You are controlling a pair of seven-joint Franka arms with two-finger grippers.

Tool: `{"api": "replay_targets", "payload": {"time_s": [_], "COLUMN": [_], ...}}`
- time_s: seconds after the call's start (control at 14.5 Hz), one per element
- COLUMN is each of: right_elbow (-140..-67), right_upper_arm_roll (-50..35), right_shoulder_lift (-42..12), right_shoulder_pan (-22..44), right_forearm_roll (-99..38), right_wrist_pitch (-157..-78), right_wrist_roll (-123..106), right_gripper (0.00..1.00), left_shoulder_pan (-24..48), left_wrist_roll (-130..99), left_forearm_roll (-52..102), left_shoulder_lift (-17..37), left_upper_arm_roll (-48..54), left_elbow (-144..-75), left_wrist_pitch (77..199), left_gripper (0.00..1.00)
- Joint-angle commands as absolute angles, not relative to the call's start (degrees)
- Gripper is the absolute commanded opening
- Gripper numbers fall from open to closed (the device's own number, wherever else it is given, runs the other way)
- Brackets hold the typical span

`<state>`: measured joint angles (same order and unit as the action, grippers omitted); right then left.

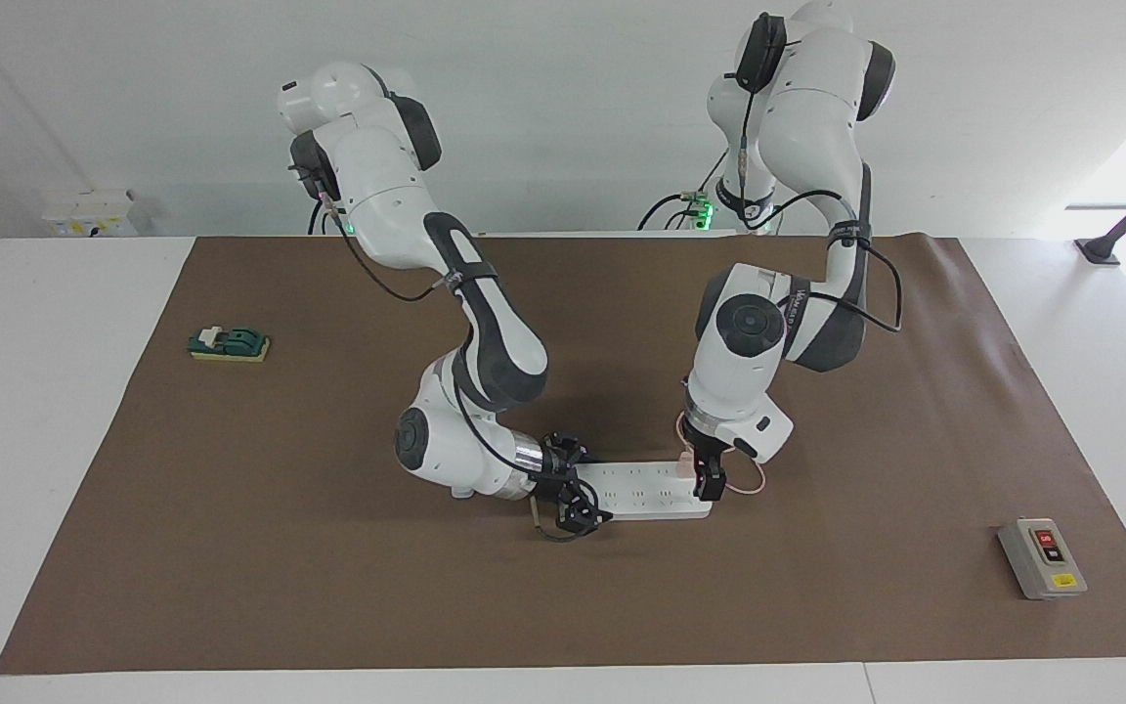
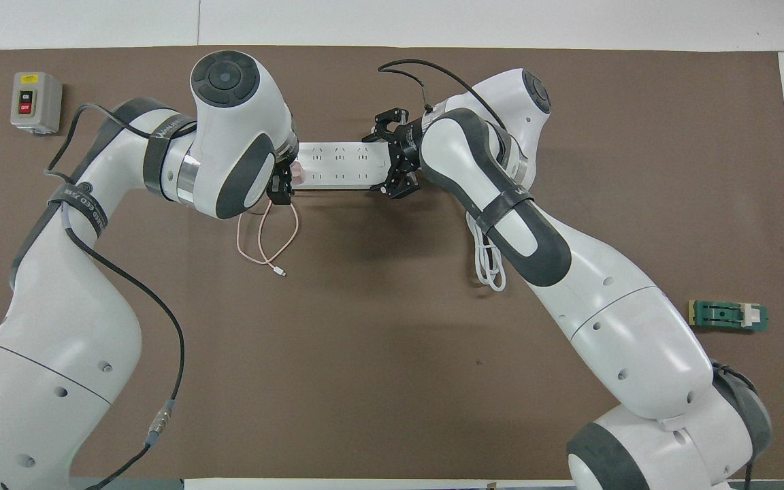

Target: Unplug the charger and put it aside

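Pink and small, the charger (image 1: 685,462) sits plugged into the strip (image 1: 643,490) at its end toward the left arm, with the left gripper (image 1: 708,476) down at it, fingers spread and not yet holding it, while the right gripper (image 1: 571,505) presses the strip's other end; its fingers are spread wide. From overhead, the cable (image 2: 268,238) loops nearer the robots than the strip (image 2: 337,163), so a pull off the vertical could drag the strip or snag that cable if the right gripper (image 2: 395,160) slips.
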<state>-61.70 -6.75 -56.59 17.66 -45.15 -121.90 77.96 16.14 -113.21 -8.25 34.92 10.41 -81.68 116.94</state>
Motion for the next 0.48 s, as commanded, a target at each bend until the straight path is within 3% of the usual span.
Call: {"api": "replay_targets", "payload": {"time_s": [0.0,0.41], "right_elbow": [-61.7,-61.7], "right_upper_arm_roll": [-7.3,-7.3], "right_shoulder_lift": [-57.5,-57.5], "right_shoulder_pan": [17.4,17.6], "right_forearm_roll": [-46.0,-46.0], "right_wrist_pitch": [-123.4,-124.3], "right_wrist_roll": [74.4,74.4], "right_gripper": [0.35,0.35], "left_shoulder_pan": [16.6,16.6], "left_wrist_roll": [-114.4,-114.3], "left_forearm_roll": [-9.7,-9.9], "left_shoulder_lift": [35.9,36.7], "left_upper_arm_roll": [10.2,10.2], "left_elbow": [-80.7,-80.7], "left_wrist_pitch": [117.3,117.4], "left_gripper": [1.00,1.00]}}
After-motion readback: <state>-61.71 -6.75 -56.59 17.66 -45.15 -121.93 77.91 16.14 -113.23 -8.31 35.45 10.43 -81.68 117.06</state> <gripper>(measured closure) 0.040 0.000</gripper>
